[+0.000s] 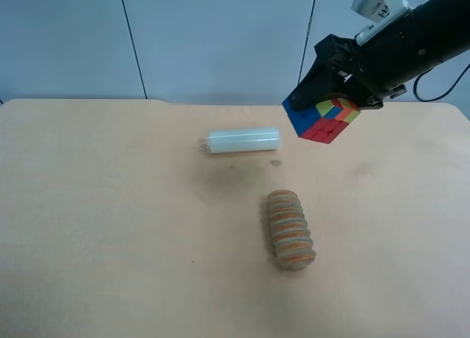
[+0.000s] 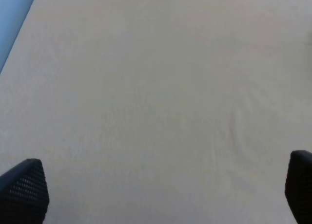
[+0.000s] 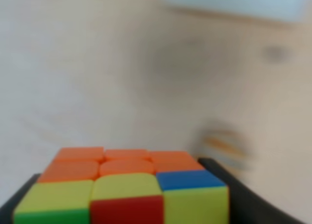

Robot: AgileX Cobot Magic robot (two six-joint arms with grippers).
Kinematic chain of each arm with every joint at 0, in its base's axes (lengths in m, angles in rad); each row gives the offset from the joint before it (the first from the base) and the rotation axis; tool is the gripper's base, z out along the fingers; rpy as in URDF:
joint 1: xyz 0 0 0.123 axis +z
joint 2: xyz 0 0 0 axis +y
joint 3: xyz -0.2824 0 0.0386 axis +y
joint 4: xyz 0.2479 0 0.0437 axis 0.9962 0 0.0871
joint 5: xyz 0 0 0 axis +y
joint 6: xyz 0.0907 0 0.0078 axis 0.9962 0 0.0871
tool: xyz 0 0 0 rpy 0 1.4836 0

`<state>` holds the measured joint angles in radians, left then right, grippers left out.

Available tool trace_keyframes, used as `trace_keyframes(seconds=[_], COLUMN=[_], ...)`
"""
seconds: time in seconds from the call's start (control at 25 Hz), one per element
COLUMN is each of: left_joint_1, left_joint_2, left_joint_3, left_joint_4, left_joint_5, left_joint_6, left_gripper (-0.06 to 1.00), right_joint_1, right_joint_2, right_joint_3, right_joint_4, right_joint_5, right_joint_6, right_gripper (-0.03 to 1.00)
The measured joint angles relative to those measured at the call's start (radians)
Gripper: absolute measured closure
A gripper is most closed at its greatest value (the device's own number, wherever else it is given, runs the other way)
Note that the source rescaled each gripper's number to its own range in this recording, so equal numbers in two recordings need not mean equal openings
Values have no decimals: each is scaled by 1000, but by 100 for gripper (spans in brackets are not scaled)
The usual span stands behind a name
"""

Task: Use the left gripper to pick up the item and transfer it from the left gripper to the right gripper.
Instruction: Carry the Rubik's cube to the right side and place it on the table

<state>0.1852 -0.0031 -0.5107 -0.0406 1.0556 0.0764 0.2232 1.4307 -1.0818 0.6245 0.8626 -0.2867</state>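
Multicoloured cube [image 1: 324,122] in right tool [image 1: 330,105]

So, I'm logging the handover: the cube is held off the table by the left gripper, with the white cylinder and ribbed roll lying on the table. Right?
Not the left: the right wrist view shows the cube clamped in the right gripper; the left gripper is open and empty. The white cylinder and ribbed roll do lie on the table.

Pale beige tabletop [image 1: 110,228] with a white cylinder [image 1: 243,140] lying sideways; a ribbed tan-orange roll [image 1: 291,230] lies near it, camera-side.
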Motion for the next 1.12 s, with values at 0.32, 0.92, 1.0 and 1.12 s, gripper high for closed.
trace_keyframes(seconds=[0.32,0.92,1.0,1.12], left_joint_1=[0,0,0,0], left_joint_2=[0,0,0,0], left_joint_3=[0,0,0,0], left_joint_4=[0,0,0,0], left_joint_5=[0,0,0,0], left_joint_6=[-1,-1,-1,-1], left_gripper=[-5,-5,-6,-6], right_joint_1=[-68,-149,-149,-149], right_joint_2=[9,308,354,406], right_joint_3=[-22,-22,-22,-22], right_joint_4=[-500,-548,-548,-547], right_joint_5=[-26,-249,-272,-307], right_joint_6=[272,287,287,287], right_gripper=[97,97,97,97])
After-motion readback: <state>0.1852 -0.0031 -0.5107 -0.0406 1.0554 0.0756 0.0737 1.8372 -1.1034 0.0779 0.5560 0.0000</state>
